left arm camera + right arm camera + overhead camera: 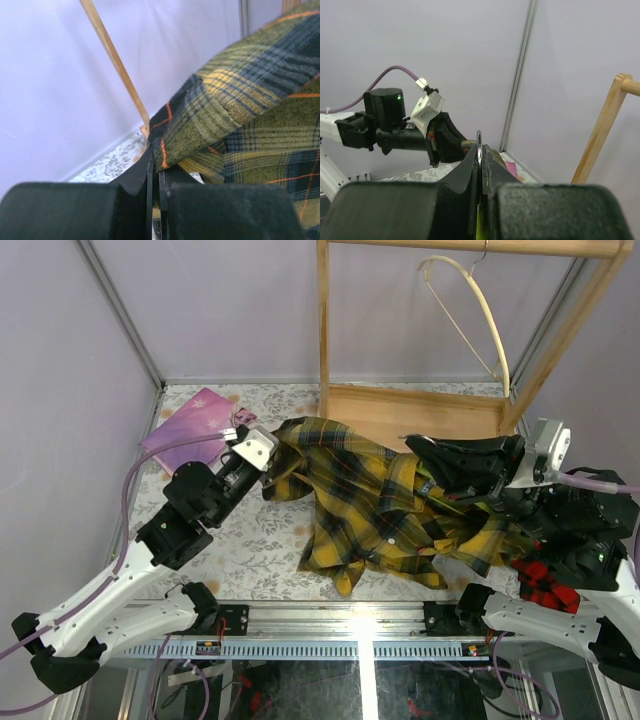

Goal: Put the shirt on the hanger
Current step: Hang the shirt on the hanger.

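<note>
We note the left gripper (156, 165) pinches only a thin shirt (360, 490) edge; a pull may slip it. The right gripper (481, 156) clamps the hanger (479, 139) hook, which may twist

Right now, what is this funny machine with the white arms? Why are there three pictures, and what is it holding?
It is a robot with two arms bolted to the edge of a table. One picture looks down from above. The other two come from a little camera on each wrist.

On the table lie a yellow-and-black checked shirt and a flat pink thing. Behind them stands a wooden rack with a cream hanger hanging on it.

The left gripper is pinched shut on the edge of the shirt. The right gripper is shut on the silver hook of a thin yellow-green hanger; the rest of it hardly shows.
</note>
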`<state>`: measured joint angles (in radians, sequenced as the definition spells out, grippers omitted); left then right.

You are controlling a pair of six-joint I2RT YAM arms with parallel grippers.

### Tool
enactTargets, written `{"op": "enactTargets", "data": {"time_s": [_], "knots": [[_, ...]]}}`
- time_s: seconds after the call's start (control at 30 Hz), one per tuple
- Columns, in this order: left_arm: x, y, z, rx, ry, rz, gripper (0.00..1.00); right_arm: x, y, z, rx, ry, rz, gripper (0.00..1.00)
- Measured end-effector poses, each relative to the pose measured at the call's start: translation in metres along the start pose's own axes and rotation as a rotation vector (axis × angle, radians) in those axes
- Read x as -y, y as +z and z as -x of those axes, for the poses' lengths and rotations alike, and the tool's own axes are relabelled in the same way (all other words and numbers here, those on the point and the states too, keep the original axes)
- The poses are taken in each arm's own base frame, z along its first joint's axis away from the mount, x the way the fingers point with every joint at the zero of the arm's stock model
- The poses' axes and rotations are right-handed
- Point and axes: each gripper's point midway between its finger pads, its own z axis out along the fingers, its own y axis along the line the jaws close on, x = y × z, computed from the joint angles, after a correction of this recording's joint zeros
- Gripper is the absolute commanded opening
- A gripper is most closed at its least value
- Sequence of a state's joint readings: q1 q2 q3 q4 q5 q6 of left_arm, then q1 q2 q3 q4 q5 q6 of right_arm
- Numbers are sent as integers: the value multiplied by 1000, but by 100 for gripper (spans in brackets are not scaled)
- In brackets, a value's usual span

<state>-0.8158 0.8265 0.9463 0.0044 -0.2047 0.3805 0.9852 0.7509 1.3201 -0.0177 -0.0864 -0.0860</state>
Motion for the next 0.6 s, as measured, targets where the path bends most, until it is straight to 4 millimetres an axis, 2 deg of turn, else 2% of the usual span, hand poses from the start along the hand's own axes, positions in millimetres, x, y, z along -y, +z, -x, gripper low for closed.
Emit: {"op": "enactTargets", "data": {"time_s": [0.27, 0.6], "knots": [[-27, 6, 17, 9, 42, 56, 0, -11, -11, -1, -6, 11, 54, 0], [-37, 18, 17, 2, 13, 2, 0, -11, -24, -8, -28, 15, 47, 0]]}}
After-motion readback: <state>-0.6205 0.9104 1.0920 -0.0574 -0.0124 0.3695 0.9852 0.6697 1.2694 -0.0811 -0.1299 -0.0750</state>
